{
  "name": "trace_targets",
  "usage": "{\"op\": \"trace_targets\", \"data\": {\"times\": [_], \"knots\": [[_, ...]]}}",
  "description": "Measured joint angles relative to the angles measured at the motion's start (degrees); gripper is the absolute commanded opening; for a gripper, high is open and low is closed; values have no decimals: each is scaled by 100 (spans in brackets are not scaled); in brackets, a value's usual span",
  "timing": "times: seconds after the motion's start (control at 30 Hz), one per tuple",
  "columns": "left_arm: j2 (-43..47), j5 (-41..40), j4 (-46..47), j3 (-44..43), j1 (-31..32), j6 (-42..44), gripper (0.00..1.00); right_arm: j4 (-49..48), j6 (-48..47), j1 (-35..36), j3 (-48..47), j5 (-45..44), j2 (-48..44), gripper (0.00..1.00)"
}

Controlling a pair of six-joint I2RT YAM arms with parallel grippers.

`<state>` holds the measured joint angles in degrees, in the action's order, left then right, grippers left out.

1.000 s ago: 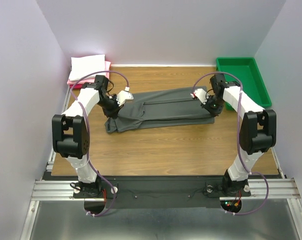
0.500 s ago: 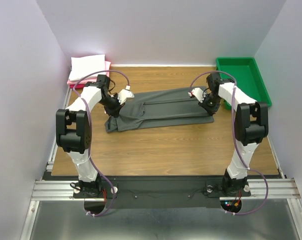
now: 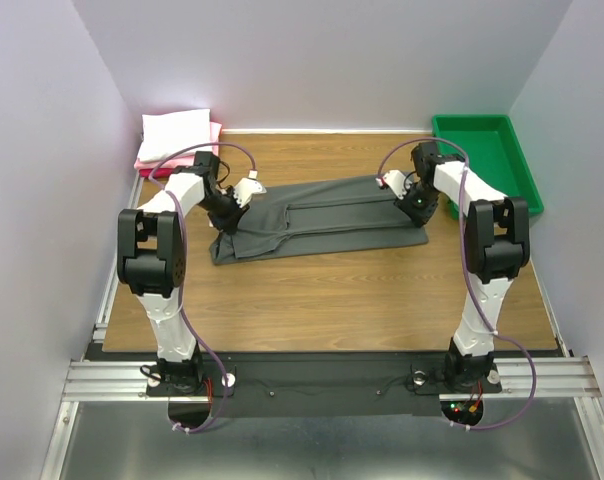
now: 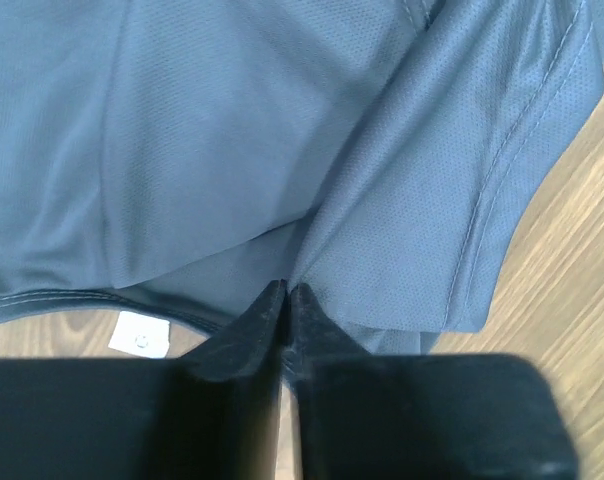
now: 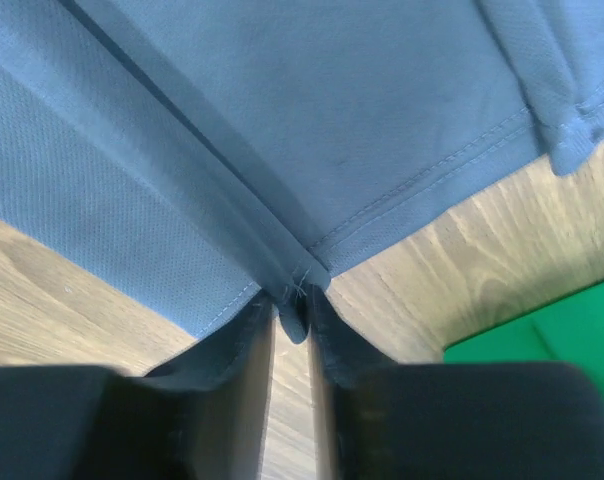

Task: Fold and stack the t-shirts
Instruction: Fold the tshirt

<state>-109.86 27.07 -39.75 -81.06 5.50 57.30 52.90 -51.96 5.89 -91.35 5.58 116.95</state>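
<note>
Surroundings: a green tray (image 3: 482,150) is set at the far right of the desk (image 3: 332,290); a folded white t-shirt (image 3: 175,130) lies on the pink t-shirts (image 3: 147,160) at the far left.
Grey t-shirt (image 3: 322,215): laid as a long folded band across the far middle of the desk.
Texture: fine mesh knit, stitched hems; wood-grain desk.
Left end effector (image 4: 285,292): nearly pressed together at a fold; whether cloth is held cannot be told.
Right end effector (image 5: 294,300): pinching the hem corner.

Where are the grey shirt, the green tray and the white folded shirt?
grey shirt (image 3: 322,215), top view, its middle.
green tray (image 3: 492,145), top view, bare floor.
white shirt (image 3: 175,130), top view, top face.
</note>
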Motion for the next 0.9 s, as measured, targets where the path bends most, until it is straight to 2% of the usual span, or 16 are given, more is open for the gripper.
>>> {"op": "trace_targets", "data": {"times": [0.03,0.07,0.23,0.37,0.5,0.6,0.8,0.9], "knots": [[0,0,9,-11,0,-26,35,-11,28,0,-17,0,2,40],[0,2,15,-31,-9,-46,38,-22,55,0,-33,2,2,43],[118,90,22,-105,-55,-197,42,-52,251,0,-44,20,-4,45],[697,308,11,4,-74,-433,49,-50,531,0,-44,127,-164,45],[1862,573,190,745,-72,-896,49,-61,874,0,28,367,-573,43],[2400,608,352,1375,-63,-1340,49,-72,1222,0,107,616,-837,42],[2354,568,780,2347,-35,-2461,47,-57,1759,0,334,984,-892,41],[2295,581,883,2446,-35,-2977,47,-61,1891,0,413,1082,-892,41]]}}
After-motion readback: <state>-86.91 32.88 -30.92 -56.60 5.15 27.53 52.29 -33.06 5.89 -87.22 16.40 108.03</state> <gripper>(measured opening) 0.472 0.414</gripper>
